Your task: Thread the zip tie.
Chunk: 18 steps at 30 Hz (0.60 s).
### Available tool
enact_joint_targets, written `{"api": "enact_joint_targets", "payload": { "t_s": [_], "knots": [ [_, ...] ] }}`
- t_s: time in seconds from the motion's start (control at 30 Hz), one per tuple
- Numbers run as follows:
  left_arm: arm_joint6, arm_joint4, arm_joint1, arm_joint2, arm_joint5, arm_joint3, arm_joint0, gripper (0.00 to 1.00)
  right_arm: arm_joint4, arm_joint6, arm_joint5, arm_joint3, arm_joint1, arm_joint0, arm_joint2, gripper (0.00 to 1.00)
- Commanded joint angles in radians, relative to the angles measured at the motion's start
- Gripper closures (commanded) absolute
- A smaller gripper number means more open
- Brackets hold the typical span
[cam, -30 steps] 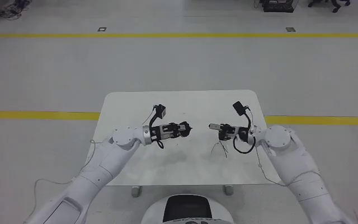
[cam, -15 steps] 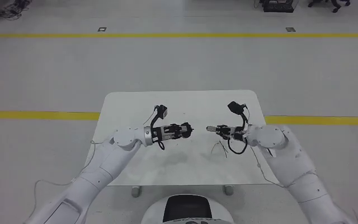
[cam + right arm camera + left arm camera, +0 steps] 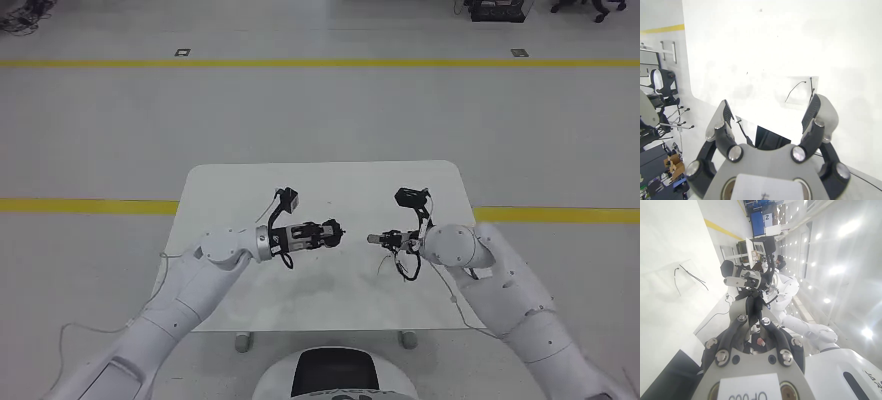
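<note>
A few thin black zip ties (image 3: 795,89) lie flat on a clear sheet (image 3: 797,98) on the white table (image 3: 250,190), one bowed and the others straight and close together. Each has a small square head at one end. They look light and springy, with little height to catch. The likely trouble is the pick: the pads could skid on the slick sheet and drag it, or nip two close ties at once. The right gripper (image 3: 770,101) hangs over the table beside them, jaws spread wide and empty. The left gripper (image 3: 753,298) faces it a little apart, clenched. Something dark sits at its tips; I cannot tell whether it is a tie.
</note>
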Motion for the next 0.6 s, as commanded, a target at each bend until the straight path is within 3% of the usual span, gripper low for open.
{"api": "enact_joint_targets", "payload": {
  "t_s": [0.0,0.07,0.23,0.57],
  "knots": [
    [0.0,0.0,0.0,0.0,0.0,0.0,0.0,1.0,0.0,0.0,0.0,0.0,0.0,0.0,0.0,0.0],
    [0.0,0.0,0.0,0.0,0.0,0.0,0.0,1.0,-0.013,-0.014,0.0,0.002,0.0,-0.003,-0.003,0.0],
    [0.035,0.019,0.001,0.003,0.018,-0.022,0.011,1.0,-0.199,-0.02,0.0,0.041,-0.02,0.004,-0.041,0.0],
    [0.048,0.033,0.004,0.003,0.032,-0.03,0.015,1.0,-0.458,0.169,0.0,0.096,-0.138,0.035,-0.023,0.0]
  ]
}}
